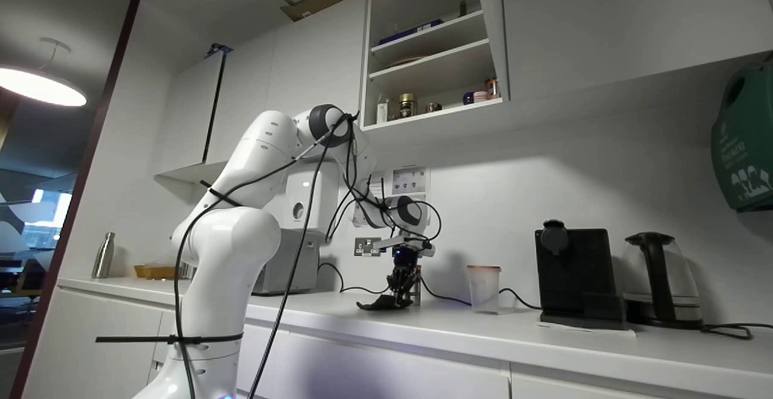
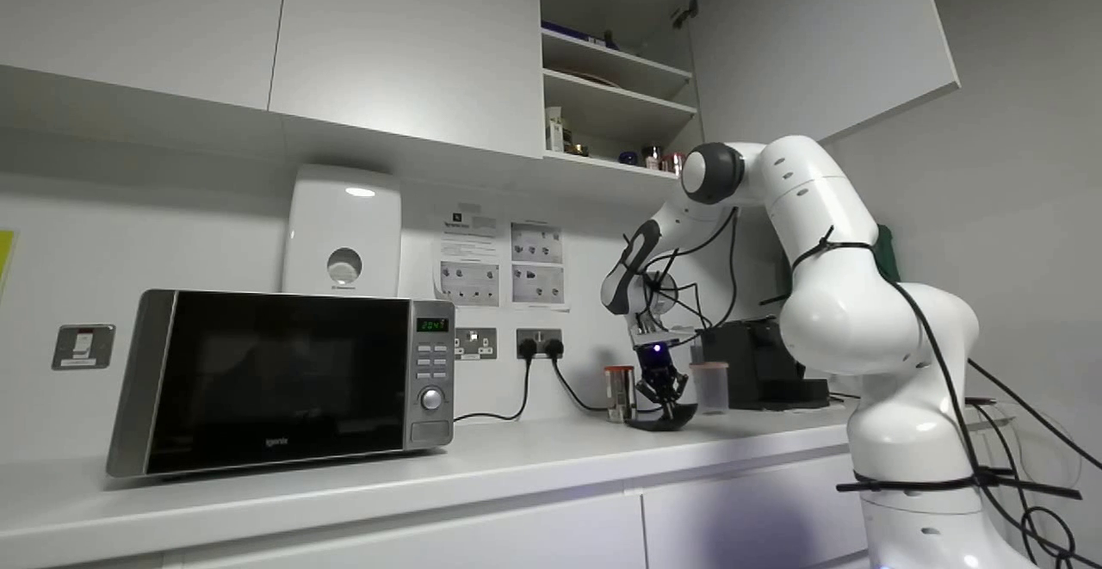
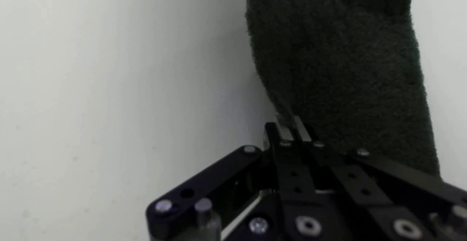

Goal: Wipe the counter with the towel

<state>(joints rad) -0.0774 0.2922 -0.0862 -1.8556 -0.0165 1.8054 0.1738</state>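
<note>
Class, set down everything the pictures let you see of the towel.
The towel is a small, very dark grey-green cloth, fuzzy like terry, roughly rectangular with wavy edges. It rests on the white counter, and the closed tool pinches one side edge into a fold. One end curls up in an exterior view. The tool hides part of it.

In an exterior view, a pendant lamp glares white. Shadow darkens the wall beneath the cabinets. The wrist view is soft, the towel nearly black.
</note>
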